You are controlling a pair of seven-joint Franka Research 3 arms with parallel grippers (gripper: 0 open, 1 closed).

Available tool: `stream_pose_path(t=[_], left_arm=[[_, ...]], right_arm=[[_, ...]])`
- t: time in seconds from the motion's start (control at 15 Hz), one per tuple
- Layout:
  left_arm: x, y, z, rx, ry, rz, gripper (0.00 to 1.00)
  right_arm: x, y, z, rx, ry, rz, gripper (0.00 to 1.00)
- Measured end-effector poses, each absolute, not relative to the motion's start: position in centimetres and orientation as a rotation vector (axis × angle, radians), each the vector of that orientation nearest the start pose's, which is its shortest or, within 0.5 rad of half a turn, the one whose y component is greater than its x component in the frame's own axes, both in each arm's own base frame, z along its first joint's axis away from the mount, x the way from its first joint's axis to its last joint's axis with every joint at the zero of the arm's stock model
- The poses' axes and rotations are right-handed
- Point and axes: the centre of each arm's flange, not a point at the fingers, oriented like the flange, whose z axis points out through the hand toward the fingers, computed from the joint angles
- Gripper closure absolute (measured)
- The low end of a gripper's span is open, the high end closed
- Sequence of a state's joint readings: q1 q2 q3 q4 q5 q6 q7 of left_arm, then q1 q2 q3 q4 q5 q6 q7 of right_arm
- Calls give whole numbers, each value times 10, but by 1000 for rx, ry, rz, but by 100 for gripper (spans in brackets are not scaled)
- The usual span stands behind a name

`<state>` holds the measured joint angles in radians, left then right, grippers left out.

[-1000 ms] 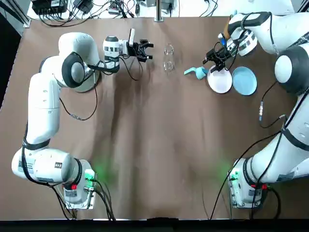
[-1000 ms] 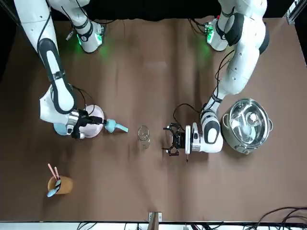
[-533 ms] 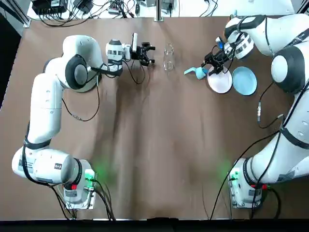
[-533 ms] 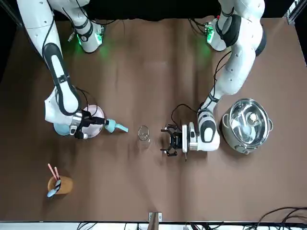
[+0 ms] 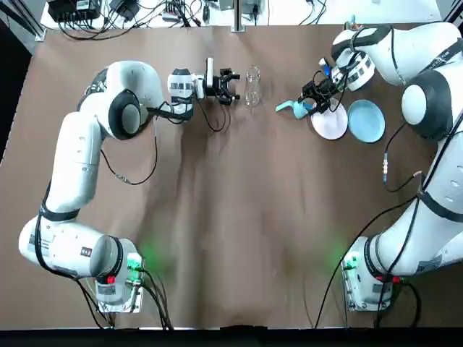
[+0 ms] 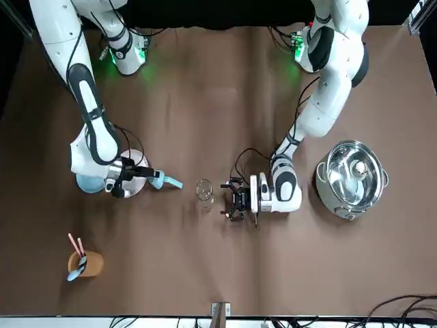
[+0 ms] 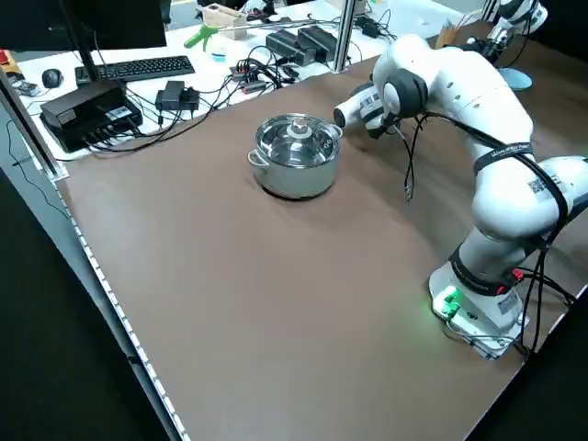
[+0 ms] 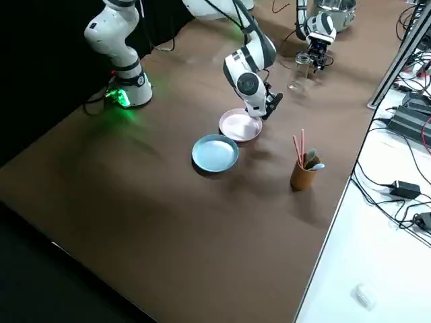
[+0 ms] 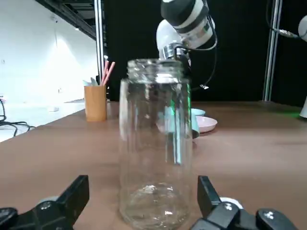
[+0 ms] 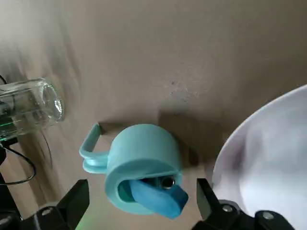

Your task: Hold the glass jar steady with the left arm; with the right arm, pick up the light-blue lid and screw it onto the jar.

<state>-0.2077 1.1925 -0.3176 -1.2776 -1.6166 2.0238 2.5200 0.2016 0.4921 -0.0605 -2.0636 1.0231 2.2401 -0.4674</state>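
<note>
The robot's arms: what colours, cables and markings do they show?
The left arm and right arm have white shells with dark grey joint rings. The left gripper and right gripper are black. Thin black cables hang alongside; green lights glow at the bases.

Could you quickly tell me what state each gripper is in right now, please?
Left gripper: open, holding nothing, facing the glass jar without gripping it.
Right gripper: open, holding nothing, over the light-blue lid.
</note>
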Motion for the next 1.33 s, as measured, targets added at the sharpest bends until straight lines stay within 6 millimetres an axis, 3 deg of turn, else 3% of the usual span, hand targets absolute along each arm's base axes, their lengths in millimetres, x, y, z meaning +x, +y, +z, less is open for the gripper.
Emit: stream_pose_path(t=[0.33,0.87,0.93,1.33], left_arm=[[625,-385,63,1220,-1310,1206,0],[619,-412,63,1292,-1268,1240,1],[618,-415,63,1299,-1261,1243,3],[608,-436,65,1299,-1273,1236,3]], right_arm=[[554,114,170,-2424,238,210,2],[554,113,167,-2427,248,206,21],[554,113,167,-2426,249,206,27],[554,112,167,-2426,252,203,32]])
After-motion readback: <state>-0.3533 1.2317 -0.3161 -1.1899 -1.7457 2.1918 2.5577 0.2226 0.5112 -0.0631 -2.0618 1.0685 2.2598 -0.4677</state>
